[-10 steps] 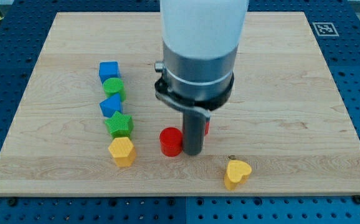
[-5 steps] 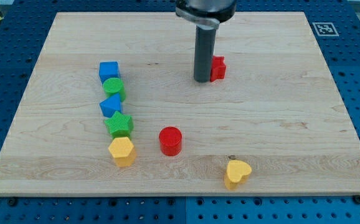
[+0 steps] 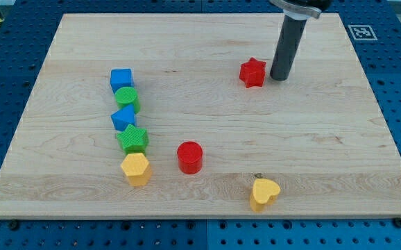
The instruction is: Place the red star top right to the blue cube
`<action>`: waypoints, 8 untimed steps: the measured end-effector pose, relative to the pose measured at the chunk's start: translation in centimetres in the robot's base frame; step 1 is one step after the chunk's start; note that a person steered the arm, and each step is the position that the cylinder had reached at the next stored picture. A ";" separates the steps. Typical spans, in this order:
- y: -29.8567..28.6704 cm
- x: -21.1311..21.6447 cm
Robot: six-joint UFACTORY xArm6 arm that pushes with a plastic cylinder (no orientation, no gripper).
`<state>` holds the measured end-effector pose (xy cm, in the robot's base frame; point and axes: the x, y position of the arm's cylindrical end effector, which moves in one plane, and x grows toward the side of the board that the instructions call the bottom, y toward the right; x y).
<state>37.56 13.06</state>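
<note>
Red star on the board's upper middle, my tip just beside it on the view's right.

The red star lies well to the view's right of the blue cube, slightly higher. The rod has no jaws to open or close. Below the cube runs a column: green cylinder, another blue block, green star, yellow hexagon block. A red cylinder and yellow heart sit toward the wooden board's bottom.
</note>
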 end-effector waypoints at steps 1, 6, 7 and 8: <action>-2.9 0.0; -13.2 0.9; -14.7 0.5; -17.7 -0.1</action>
